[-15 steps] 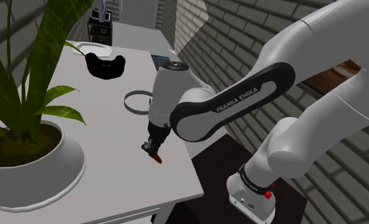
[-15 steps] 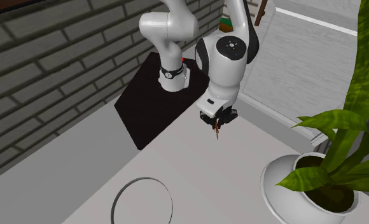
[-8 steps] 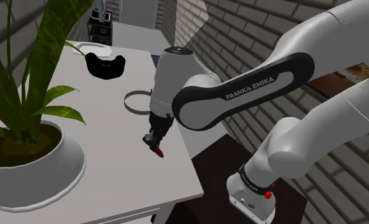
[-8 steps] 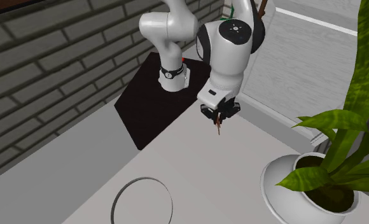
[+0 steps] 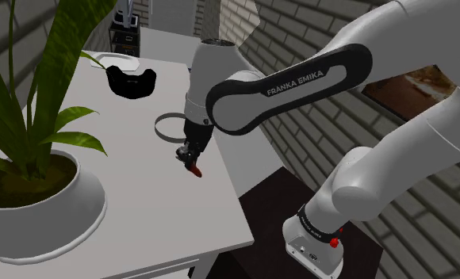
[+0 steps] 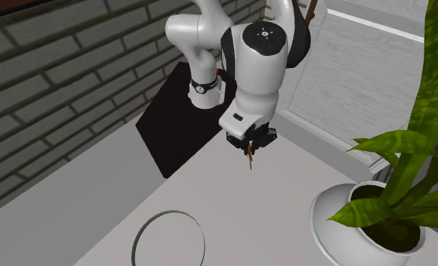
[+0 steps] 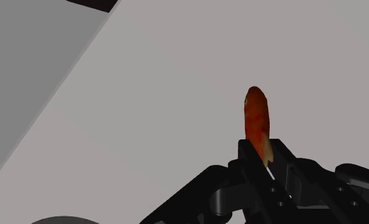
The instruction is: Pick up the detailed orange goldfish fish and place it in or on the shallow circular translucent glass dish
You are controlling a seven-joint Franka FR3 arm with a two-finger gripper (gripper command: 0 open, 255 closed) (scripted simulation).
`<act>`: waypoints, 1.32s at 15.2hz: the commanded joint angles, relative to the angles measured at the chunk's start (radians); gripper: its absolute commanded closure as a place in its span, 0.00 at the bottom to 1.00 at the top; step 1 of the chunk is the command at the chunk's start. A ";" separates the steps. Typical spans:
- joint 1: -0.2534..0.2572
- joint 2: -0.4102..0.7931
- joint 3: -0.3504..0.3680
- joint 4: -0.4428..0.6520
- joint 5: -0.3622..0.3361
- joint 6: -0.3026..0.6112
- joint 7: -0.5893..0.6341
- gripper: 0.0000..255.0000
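Note:
The orange goldfish (image 7: 257, 122) sticks out from between my black fingers, clasped and lifted off the white table (image 5: 78, 111). My gripper (image 5: 191, 158) is shut on the goldfish (image 5: 195, 167), which hangs just below the fingertips. In the second exterior view the gripper (image 6: 249, 145) carries the thin orange goldfish (image 6: 250, 157) above the table's edge near the robot's base. The glass dish (image 5: 170, 126) is a shallow clear ring lying flat on the table, just beyond the gripper in the shoulder view. The same dish (image 6: 168, 239) lies near the second exterior view's bottom edge, well apart from the gripper.
A large potted plant in a white bowl-shaped pot (image 5: 42, 208) stands at the shoulder view's lower left; the plant pot (image 6: 368, 227) shows at the second exterior view's right. A black object (image 5: 132, 82) and a white plate (image 5: 113, 59) lie at the table's far end. Brick walls flank the table.
The arm has carried the goldfish up and toward the dish over the last second; the gripper stays shut on it throughout.

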 commanded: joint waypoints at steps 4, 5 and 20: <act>-0.069 0.104 -0.057 0.103 -0.071 -0.013 -0.070 1.00; -0.081 0.128 -0.067 0.128 -0.085 -0.017 -0.082 1.00; -0.197 0.526 -0.191 0.637 -0.237 -0.154 -0.235 1.00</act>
